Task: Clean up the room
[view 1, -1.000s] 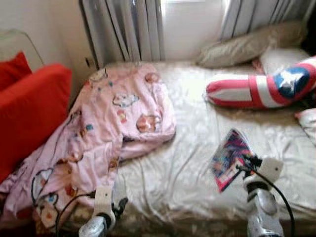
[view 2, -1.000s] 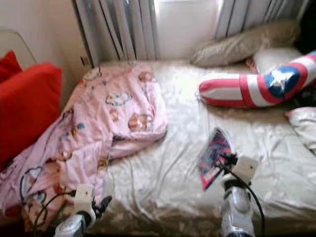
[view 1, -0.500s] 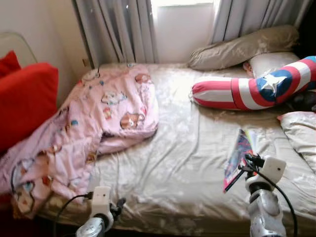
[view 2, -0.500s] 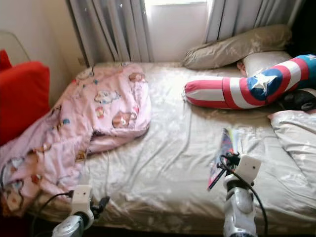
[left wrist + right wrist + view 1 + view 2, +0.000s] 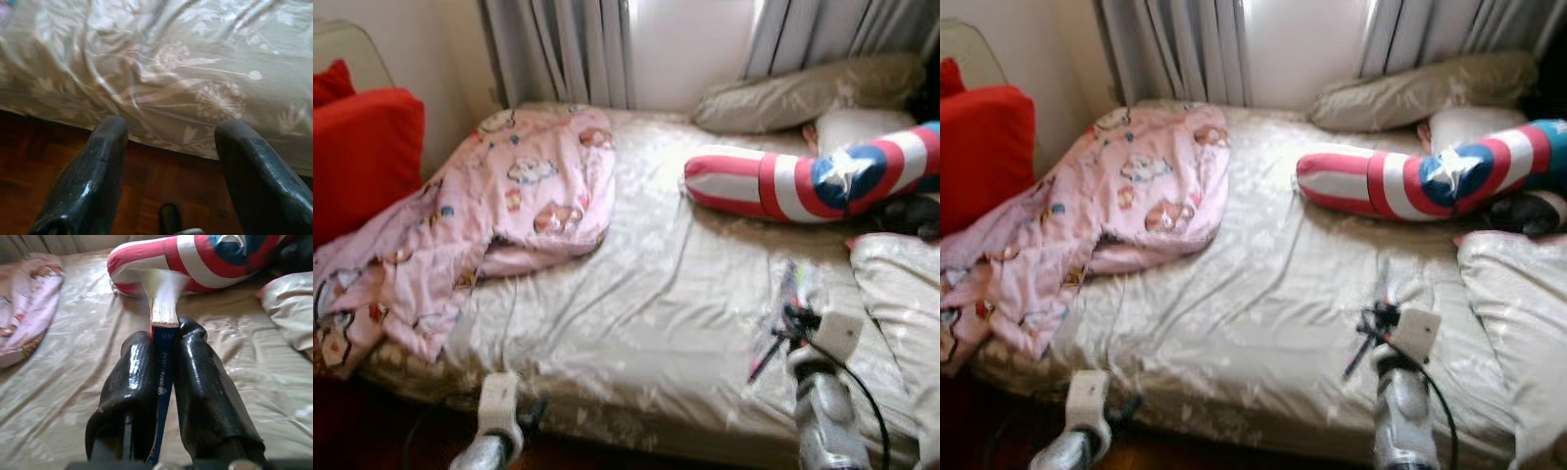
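Note:
My right gripper is shut on a thin colourful book, held edge-on above the bed's near right part; the right wrist view shows its blue spine squeezed between both black fingers. A pink cartoon blanket lies crumpled over the bed's left side and hangs off the edge. A red, white and blue star pillow lies across the bed on the right. My left gripper is open, low by the bed's front edge above the wooden floor.
The beige sheet covers the bed. Beige pillows lean at the head under grey curtains. Another pale pillow lies at the right edge. A red cushion stands at the left.
The camera has shifted, showing more of the bed's front edge and floor. The book in my right gripper has turned from face-on to edge-on and sits lower.

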Controlling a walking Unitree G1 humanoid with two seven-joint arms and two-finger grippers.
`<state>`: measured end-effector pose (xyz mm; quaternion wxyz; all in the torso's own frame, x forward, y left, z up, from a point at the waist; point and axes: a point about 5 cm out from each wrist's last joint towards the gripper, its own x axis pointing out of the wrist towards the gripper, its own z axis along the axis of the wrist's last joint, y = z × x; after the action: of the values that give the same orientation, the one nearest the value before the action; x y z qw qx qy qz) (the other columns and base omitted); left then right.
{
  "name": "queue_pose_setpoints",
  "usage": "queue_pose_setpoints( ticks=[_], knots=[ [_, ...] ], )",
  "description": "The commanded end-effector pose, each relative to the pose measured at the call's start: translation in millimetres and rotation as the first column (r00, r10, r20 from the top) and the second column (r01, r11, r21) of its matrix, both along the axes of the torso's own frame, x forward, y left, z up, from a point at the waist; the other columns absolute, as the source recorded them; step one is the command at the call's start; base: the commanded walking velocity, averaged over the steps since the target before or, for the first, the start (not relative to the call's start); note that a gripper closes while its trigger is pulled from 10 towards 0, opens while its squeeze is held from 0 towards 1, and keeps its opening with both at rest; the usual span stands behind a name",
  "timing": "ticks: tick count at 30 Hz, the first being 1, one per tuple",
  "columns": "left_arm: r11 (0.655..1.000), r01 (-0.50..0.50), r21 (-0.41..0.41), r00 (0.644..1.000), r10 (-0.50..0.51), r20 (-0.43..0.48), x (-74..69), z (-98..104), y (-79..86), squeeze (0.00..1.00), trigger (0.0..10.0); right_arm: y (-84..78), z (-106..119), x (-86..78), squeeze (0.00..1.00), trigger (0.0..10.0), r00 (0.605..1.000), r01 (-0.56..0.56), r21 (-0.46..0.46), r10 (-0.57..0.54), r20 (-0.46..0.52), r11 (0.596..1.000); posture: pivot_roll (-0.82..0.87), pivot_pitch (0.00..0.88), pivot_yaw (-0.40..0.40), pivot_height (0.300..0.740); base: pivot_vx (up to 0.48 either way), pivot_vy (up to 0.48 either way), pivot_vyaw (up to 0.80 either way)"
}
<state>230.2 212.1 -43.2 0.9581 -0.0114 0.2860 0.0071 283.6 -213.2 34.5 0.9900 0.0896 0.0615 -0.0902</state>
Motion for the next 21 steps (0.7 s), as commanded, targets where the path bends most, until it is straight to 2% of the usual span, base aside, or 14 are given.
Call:
queue_pose_setpoints(
  ticks=[1, 14, 21],
  knots=[
    [1.0, 0.014, -0.011, 1.0, -0.014, 0.0, 1.2, -0.8, -7.4, 0.0, 10.0, -9.6, 6.4, 0.5, 0.0, 10.0, 0.999, 0.031, -0.015, -0.031, 0.03, 0.999, 0.0, 0.0, 0.012, 0.74, 0.0, 0.0, 0.0],
    [1.0, 0.013, -0.025, 1.0, -0.013, 0.004, 1.1, -0.4, -6.5, 0.0, 10.0, -10.9, 4.9, 2.2, 0.0, 10.0, 0.997, 0.07, 0.007, -0.07, 0.009, 0.998, 0.01, 0.0, 0.011, 0.74, 0.0, 0.0, 0.0],
    [0.999, 0.029, -0.024, 1.0, -0.029, -0.003, 0.6, -1.6, -10.4, 0.0, 10.0, -9.2, 3.2, 3.4, 0.0, 10.0, 0.997, 0.081, 0.014, -0.081, -0.007, 0.997, 0.01, 0.0, 0.01, 0.74, 0.255, 0.0, -0.68]
  ],
)
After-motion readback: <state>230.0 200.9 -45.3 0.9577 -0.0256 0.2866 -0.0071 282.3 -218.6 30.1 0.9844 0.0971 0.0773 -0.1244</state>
